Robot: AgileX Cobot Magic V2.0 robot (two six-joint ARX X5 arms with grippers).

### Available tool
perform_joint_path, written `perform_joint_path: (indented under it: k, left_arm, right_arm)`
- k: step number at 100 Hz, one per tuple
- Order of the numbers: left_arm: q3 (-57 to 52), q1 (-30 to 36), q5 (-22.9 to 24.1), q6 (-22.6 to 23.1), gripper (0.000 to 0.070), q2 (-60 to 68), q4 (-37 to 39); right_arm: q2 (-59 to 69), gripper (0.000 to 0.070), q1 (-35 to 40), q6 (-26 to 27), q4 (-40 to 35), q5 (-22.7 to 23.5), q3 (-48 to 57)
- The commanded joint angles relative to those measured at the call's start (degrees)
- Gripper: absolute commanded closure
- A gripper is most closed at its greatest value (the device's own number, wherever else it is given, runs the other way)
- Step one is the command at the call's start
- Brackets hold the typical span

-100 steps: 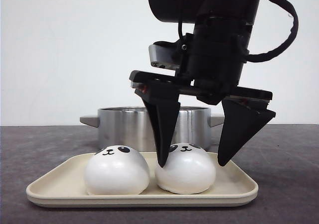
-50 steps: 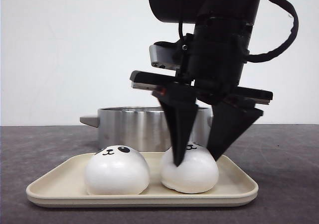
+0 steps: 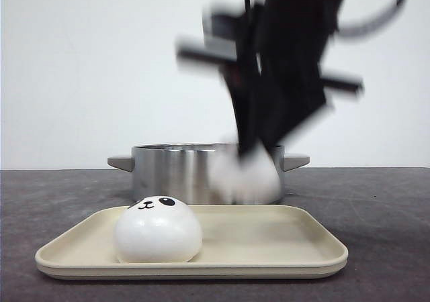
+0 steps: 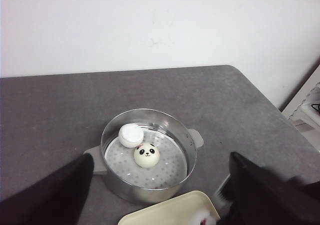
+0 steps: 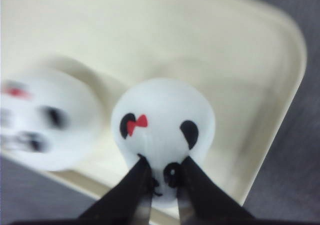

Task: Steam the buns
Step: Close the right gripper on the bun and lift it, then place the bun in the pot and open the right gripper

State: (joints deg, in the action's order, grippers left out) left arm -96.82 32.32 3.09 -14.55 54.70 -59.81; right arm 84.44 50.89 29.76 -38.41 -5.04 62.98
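Note:
My right gripper is shut on a panda bun and holds it, blurred by motion, above the cream tray in front of the steel pot. In the right wrist view the fingertips pinch the bun, which has a red bow, at its face. A second panda bun sits on the tray's left side; it also shows in the right wrist view. My left gripper is open and empty, high above the pot, where a face-up panda bun and a plain-looking white bun lie.
The pot has two side handles and a perforated steamer floor. It stands just behind the tray on a dark grey table. The table's right edge and a white shelf show in the left wrist view.
My right gripper closed on the right-hand bun on the tray and has lifted it quickly upward off the tray. The other bun on the tray has not moved.

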Motion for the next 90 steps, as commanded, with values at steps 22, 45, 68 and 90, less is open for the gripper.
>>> perform_joint_path:
  k: [22,45,68,90]
  left_arm:
    - [-1.1,0.4,0.2,0.4,0.0185,0.3,1.6]
    - [-1.1,0.4,0.2,0.4,0.0185,0.5,3.1]
    - [-1.1,0.4,0.2,0.3,0.0185,0.7,3.0]
    - [-1.1,0.4,0.2,-0.1,0.0185,0.7,2.3]
  right_arm:
    - [-4.1,0.0699,-4.0,-8.8,5.6,-5.1,15.6]
    - [5.2,0.0699,-11.5,-10.8,5.0,2.5,23.4]
    - [17.3,0.0699,-15.0,-10.9,4.0,4.0,23.4]
    - [24.1,0.0699,-15.8,-11.0,2.6,6.5,23.4]
